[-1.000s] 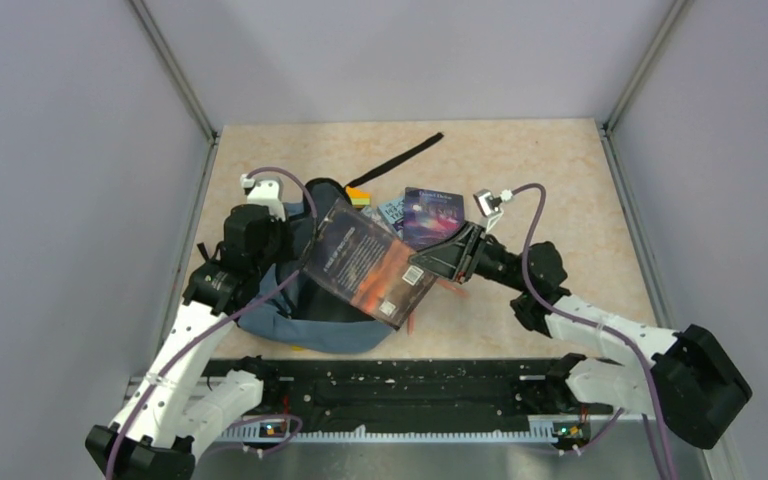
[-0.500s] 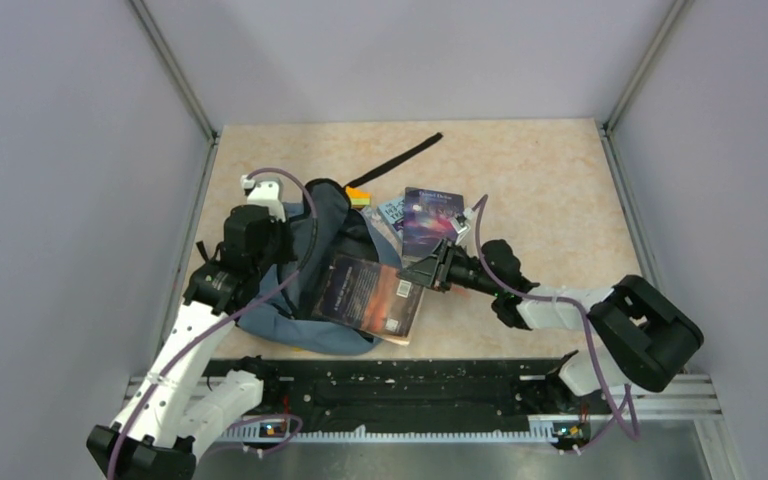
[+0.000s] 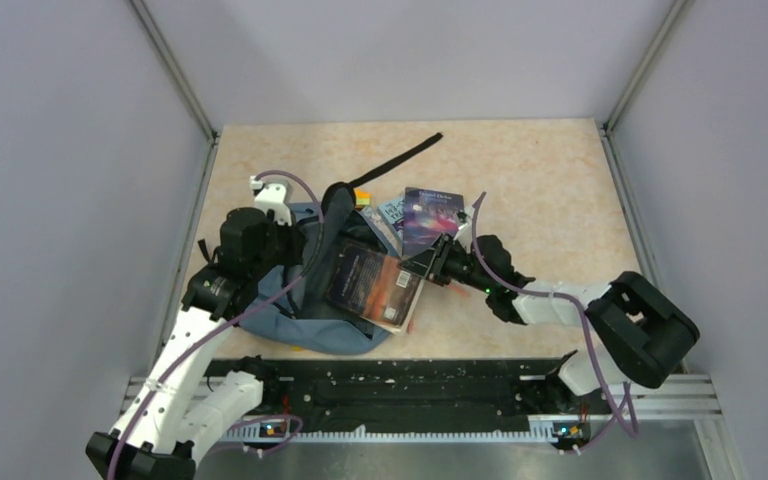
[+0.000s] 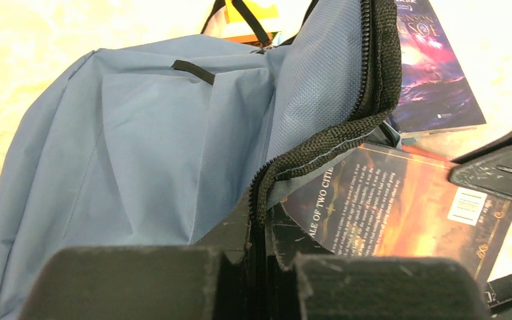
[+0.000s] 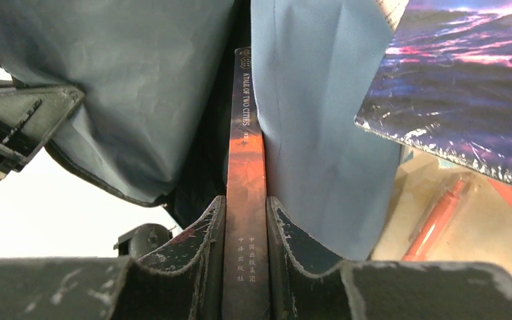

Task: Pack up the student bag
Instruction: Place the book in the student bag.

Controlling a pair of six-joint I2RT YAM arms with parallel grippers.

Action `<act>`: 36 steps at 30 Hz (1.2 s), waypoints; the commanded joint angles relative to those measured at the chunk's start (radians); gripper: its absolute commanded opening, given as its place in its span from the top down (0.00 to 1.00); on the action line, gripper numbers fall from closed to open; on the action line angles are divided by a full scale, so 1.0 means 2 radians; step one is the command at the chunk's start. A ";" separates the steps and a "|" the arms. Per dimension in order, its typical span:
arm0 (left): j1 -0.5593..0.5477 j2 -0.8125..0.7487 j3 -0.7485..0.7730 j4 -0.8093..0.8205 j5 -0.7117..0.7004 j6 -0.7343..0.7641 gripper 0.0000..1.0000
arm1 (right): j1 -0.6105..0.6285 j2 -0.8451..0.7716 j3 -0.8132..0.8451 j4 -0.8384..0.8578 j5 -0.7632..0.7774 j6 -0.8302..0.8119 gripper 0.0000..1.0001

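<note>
Left tool pinches the student bag by its zipper edge; right tool clamps a book

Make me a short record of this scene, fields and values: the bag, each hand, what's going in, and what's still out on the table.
bag: slate-blue backpack lying on the table, zipper open
left hand: shut on the backpack's zipper edge, holding the flap up
right hand: shut on the spine of the A Tale of Two Cities paperback
going in: that paperback, leading edge between the bag's fabric sides
still out: purple-covered book beside the bag, on top of another book
</note>
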 commanded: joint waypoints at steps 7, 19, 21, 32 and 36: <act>0.003 -0.001 0.003 0.044 0.028 0.012 1.00 | 0.025 0.055 0.064 0.182 -0.025 0.111 1.00; 0.003 -0.004 0.003 0.043 0.025 0.014 1.00 | 0.039 0.083 0.057 0.247 0.051 0.162 1.00; 0.003 -0.004 0.003 0.044 0.025 0.014 1.00 | 0.052 0.080 0.070 0.185 0.085 0.106 1.00; 0.003 -0.003 0.003 0.043 0.028 0.013 1.00 | 0.070 0.135 0.099 0.096 0.154 0.007 1.00; 0.003 -0.003 0.003 0.043 0.028 0.013 1.00 | 0.070 0.142 0.088 0.134 0.109 -0.002 0.79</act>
